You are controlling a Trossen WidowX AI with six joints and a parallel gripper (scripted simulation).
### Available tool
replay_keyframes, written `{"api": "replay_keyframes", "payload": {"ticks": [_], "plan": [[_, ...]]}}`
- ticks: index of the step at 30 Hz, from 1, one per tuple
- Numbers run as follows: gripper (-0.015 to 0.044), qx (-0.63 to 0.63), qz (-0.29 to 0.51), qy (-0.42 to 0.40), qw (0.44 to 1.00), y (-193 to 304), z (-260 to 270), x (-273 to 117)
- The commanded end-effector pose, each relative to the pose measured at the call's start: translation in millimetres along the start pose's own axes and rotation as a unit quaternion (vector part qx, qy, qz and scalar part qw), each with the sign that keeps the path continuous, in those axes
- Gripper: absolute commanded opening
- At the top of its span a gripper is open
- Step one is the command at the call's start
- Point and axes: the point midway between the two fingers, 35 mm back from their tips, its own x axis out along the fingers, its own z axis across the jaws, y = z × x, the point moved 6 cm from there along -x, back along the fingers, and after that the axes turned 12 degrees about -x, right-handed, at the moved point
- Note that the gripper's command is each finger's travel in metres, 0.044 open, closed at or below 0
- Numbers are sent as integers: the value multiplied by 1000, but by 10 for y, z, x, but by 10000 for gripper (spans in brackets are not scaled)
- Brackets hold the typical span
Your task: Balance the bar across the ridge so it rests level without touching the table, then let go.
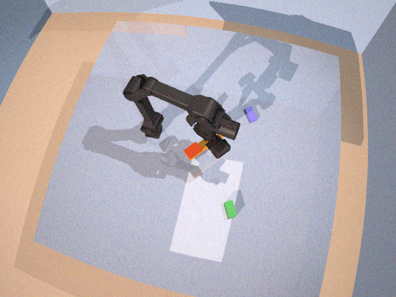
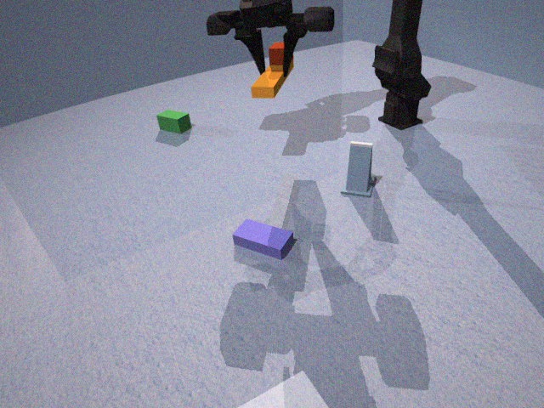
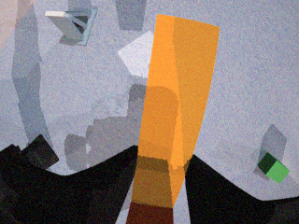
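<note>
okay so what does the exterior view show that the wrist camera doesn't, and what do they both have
Only the exterior view shows the arm's base column, the whole purple block, and that the bar hangs well above the table. Only the wrist view shows the bar's top along its length, with the red end nearest the camera and the fingers on both sides. Both show the gripper shut on the orange bar, the grey ridge stand apart from it, and the green block.

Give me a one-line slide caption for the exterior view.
Black parallel-jaw gripper carries the orange bar with its red end block high above the table, away from the upright grey ridge.
</note>
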Motion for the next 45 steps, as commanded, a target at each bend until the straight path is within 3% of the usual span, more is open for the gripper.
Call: {"api": "replay_keyframes", "payload": {"ticks": [1,45], "plan": [[0,8,1,-7,1000,-156,27,21],[0,71,-5,-11,997,-1523,919,-22]]}}
